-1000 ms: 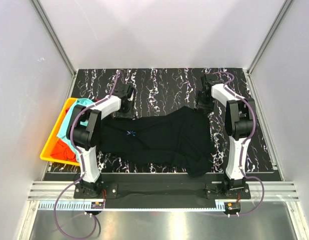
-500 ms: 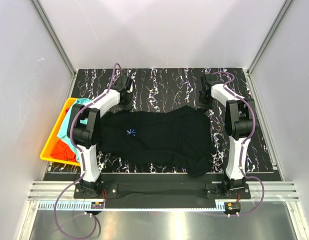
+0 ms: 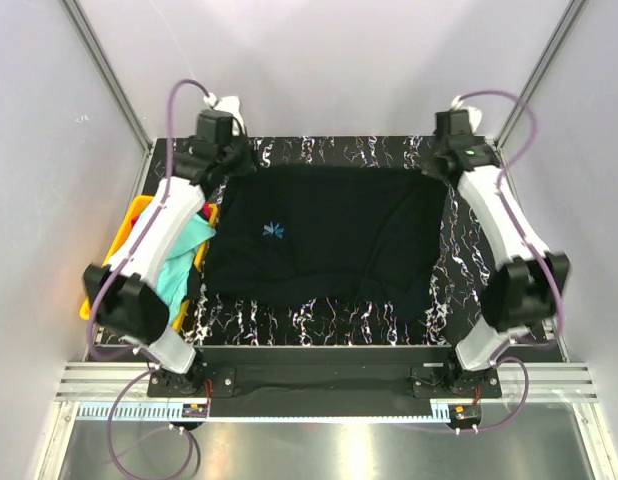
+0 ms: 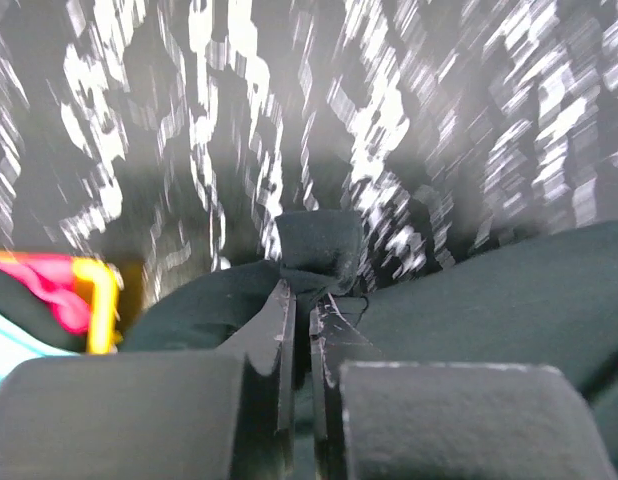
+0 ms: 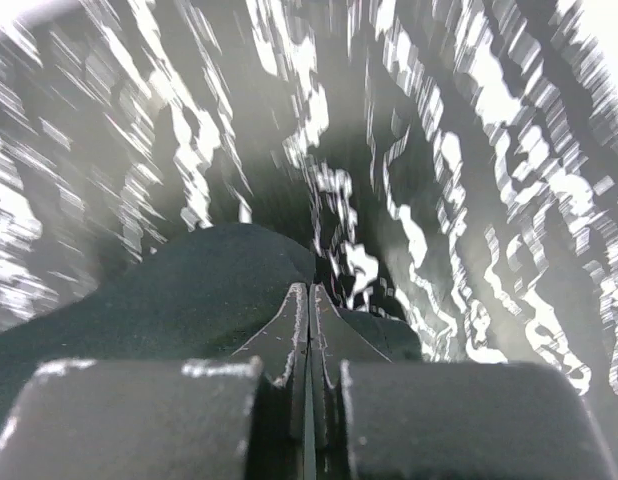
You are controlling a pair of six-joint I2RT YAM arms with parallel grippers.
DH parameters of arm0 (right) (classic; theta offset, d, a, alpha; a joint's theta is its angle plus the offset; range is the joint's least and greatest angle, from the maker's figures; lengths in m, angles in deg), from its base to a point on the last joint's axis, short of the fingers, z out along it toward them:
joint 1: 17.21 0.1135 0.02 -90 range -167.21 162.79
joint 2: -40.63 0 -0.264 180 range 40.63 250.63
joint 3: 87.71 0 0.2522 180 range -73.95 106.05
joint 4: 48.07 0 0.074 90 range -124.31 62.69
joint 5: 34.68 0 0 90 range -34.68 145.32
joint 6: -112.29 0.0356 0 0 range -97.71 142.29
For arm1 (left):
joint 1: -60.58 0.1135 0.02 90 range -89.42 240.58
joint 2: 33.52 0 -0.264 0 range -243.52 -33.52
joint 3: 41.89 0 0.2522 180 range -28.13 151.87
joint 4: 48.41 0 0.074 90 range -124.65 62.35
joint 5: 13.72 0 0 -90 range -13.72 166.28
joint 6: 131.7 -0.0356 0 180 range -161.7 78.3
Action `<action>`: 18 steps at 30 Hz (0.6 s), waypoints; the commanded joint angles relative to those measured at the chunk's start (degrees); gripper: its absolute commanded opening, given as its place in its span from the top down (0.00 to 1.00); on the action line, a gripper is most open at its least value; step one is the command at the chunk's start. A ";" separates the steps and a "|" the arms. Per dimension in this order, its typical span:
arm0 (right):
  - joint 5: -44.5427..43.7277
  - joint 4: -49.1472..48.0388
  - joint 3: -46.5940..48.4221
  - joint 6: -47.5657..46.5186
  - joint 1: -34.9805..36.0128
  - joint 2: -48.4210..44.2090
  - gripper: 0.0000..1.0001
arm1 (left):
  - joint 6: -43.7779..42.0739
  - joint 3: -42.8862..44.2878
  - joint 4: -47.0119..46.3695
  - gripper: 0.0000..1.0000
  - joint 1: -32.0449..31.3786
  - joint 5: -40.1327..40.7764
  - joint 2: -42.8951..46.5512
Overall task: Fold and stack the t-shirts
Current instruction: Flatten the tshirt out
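The large black t-shirt [image 3: 329, 240] hangs stretched wide between both grippers over most of the marbled table, its small blue print [image 3: 274, 230] facing up. At the shirt's far-left corner, my left gripper [image 3: 233, 168] is shut on a bunched fold of the black cloth [image 4: 319, 250]. My right gripper [image 3: 445, 168] is shut on the far-right corner, its jaws pressed together with black cloth [image 5: 189, 290] on both sides. A turquoise t-shirt [image 3: 184, 262] lies in the bin under my left arm. A bit of the orange-red t-shirt [image 4: 44, 282] shows there too.
The yellow plastic bin [image 3: 127, 228] stands at the table's left edge, mostly hidden by my left arm. White walls with metal frame posts close in the back and sides. A strip of bare marbled table [image 3: 319, 325] shows in front of the shirt's near hem.
Both grippers closed on the shirt's far corners and moved up and toward the back wall. The crumpled black shirt has been pulled out into a wide, flat spread.
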 commanded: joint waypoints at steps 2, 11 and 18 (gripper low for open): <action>-8.55 -5.15 3.07 -1.09 0.30 -12.76 1.00 | -4.92 3.92 -8.62 1.00 -0.21 -0.34 10.53; -3.90 -20.55 0.16 -5.31 0.30 -29.30 1.00 | -14.25 4.70 -28.05 1.00 -0.48 -5.18 24.43; -0.91 -20.45 7.11 -5.32 0.30 -31.66 1.00 | -14.78 19.29 -26.75 1.00 -0.48 -6.31 23.28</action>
